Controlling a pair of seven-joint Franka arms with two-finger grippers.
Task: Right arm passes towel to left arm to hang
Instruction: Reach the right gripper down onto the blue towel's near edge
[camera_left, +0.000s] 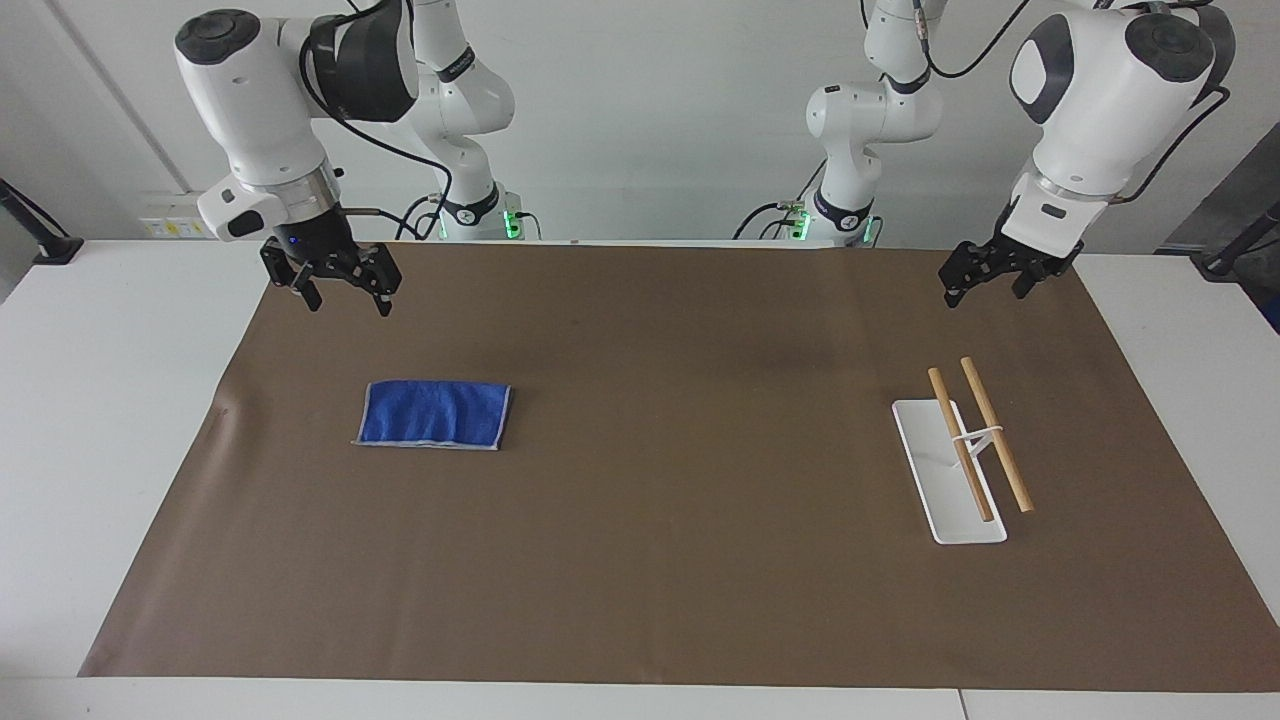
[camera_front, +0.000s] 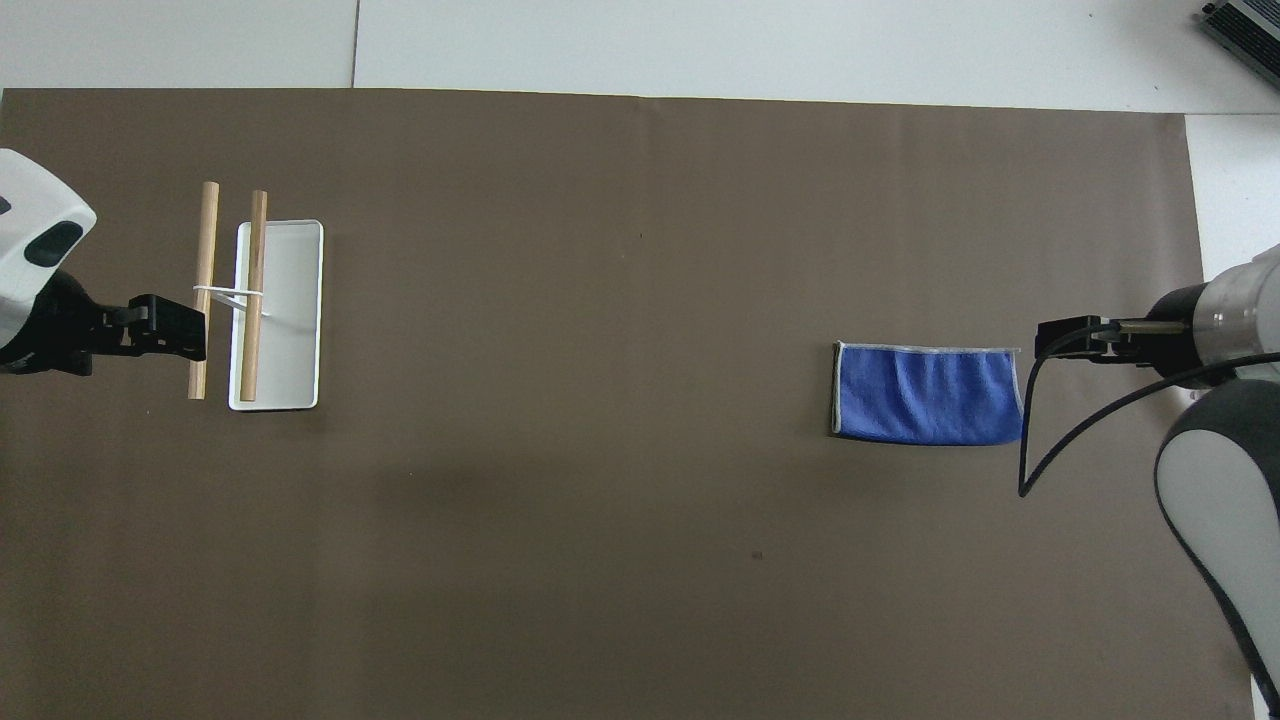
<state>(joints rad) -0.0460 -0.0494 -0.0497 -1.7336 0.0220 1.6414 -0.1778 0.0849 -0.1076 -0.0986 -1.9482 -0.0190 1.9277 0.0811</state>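
Note:
A folded bright blue towel (camera_left: 434, 414) (camera_front: 927, 393) with pale edging lies flat on the brown mat toward the right arm's end of the table. My right gripper (camera_left: 345, 300) (camera_front: 1052, 339), black with a looping cable, hangs open in the air over the mat beside the towel's end, apart from it and holding nothing. My left gripper (camera_left: 985, 283) (camera_front: 170, 328) waits open and empty, raised over the mat beside the rack at the left arm's end.
A small towel rack (camera_left: 962, 460) (camera_front: 250, 300) with a white base and two wooden rods stands on the brown mat (camera_left: 680, 500) toward the left arm's end. White table surface (camera_left: 110, 400) surrounds the mat.

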